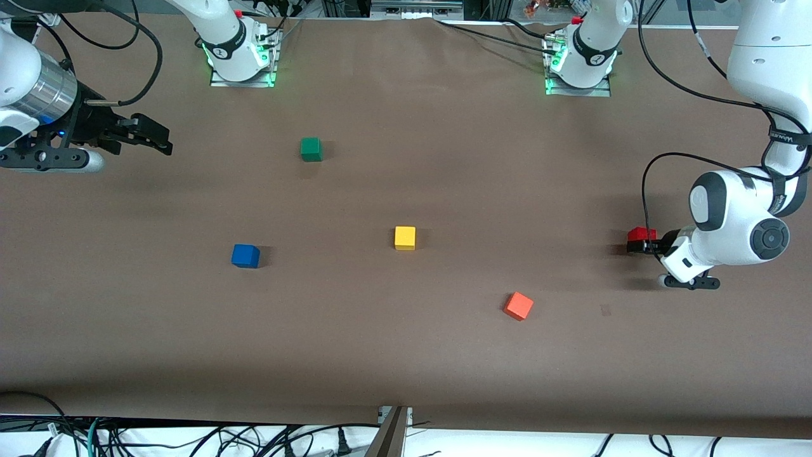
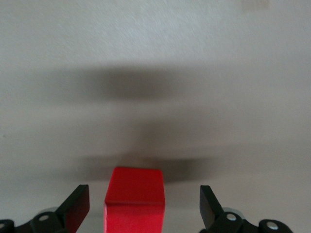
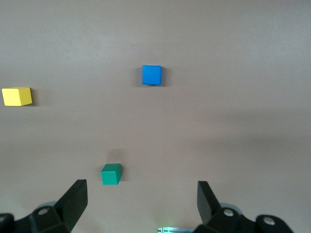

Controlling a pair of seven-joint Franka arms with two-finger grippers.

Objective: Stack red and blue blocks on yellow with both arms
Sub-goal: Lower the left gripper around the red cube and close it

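My right gripper (image 1: 166,143) hangs with its fingers spread wide and empty over the right arm's end of the brown table (image 1: 406,355), the small matte green cube (image 1: 311,149) near it and the bright blue matte cube (image 1: 245,256) nearer the front camera. The plain yellow matte cube (image 1: 405,237) sits mid-table, with the lighter orange-red cube (image 1: 519,306) nearer the camera toward the left arm's end. My left gripper (image 1: 634,244) sits low at that end, fingers apart on either side of the deep red matte cube (image 2: 135,201), not clamped on it.
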